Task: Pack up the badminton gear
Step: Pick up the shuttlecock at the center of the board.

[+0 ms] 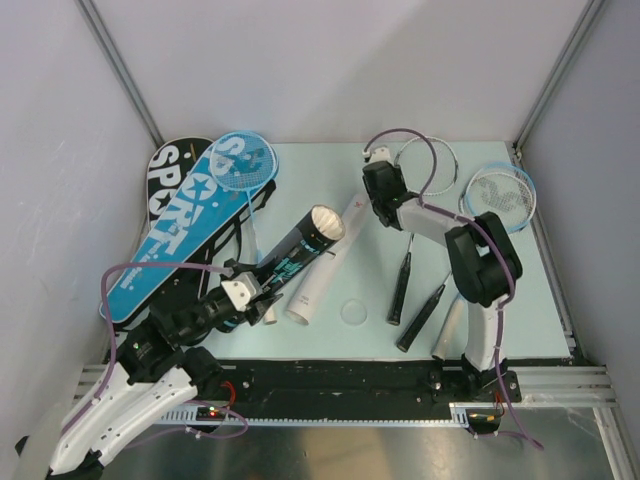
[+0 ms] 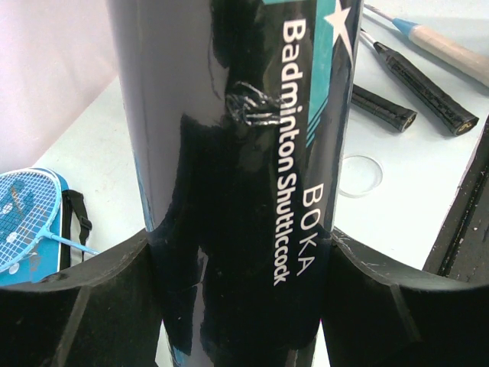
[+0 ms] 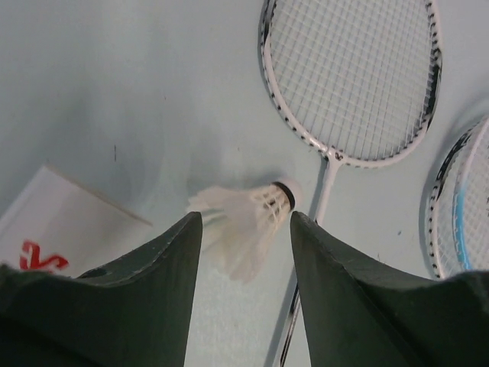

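Note:
My left gripper is shut on the black teal-printed tube, gripping its lower part from both sides. In the top view the tube tilts up and to the right above the white tube. At the far middle of the table my right gripper stands open over a white feather shuttlecock. The shuttlecock lies on the table between the fingertips, touched by neither. Just right of it are the silver racket and a blue racket. Another blue racket rests on the blue cover and the black cover.
Two black racket handles and a pale handle point toward the near edge on the right. A clear round lid lies near the front middle. Walls close the table on the left, far and right sides.

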